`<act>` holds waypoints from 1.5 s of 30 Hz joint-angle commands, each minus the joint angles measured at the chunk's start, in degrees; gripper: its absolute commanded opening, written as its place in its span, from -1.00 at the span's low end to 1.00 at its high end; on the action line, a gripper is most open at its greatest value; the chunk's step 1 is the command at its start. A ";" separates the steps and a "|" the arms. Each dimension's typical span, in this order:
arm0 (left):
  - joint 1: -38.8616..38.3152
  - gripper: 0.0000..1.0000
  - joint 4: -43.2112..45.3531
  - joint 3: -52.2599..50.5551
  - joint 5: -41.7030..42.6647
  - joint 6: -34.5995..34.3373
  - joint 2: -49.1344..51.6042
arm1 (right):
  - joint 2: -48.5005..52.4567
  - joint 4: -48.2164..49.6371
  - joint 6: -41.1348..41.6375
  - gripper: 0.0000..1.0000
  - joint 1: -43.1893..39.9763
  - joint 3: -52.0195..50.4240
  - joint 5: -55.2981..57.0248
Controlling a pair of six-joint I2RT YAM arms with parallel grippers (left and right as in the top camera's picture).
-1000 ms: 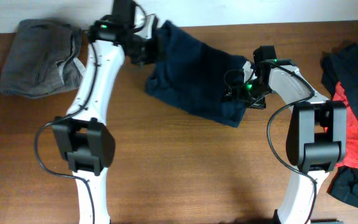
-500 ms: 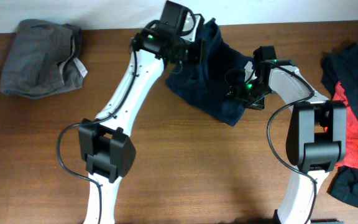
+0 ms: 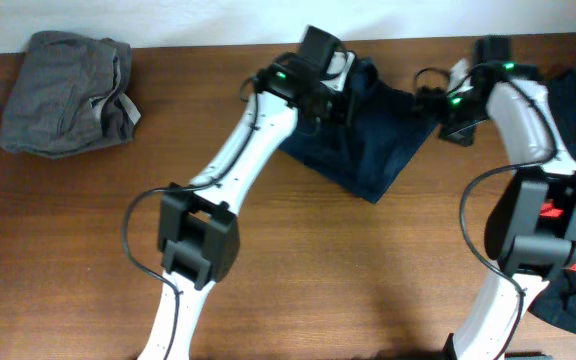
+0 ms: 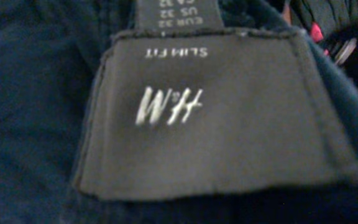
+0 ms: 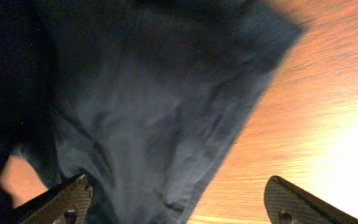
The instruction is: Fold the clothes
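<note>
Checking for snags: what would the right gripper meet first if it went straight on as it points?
Probably the navy garment, filling the view ahead of the open right gripper; depth is unclear.

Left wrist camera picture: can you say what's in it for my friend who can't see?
A grey label fills the view, sewn onto the dark navy-blue garment, reading H&M and SLIM FIT upside down. A smaller size tag pokes out above it.
</note>
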 commanded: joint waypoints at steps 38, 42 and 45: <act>14.01 0.67 -19.67 18.34 0.26 4.94 2.95 | -6.95 -15.13 -4.85 0.98 2.86 0.39 -4.37; 18.05 0.67 -23.52 18.34 0.24 8.57 2.95 | -6.95 -11.34 4.02 1.00 5.97 -7.41 -4.35; 19.06 0.68 -24.57 18.34 0.24 10.60 2.95 | -6.95 -6.36 10.01 0.94 5.57 -13.11 -4.15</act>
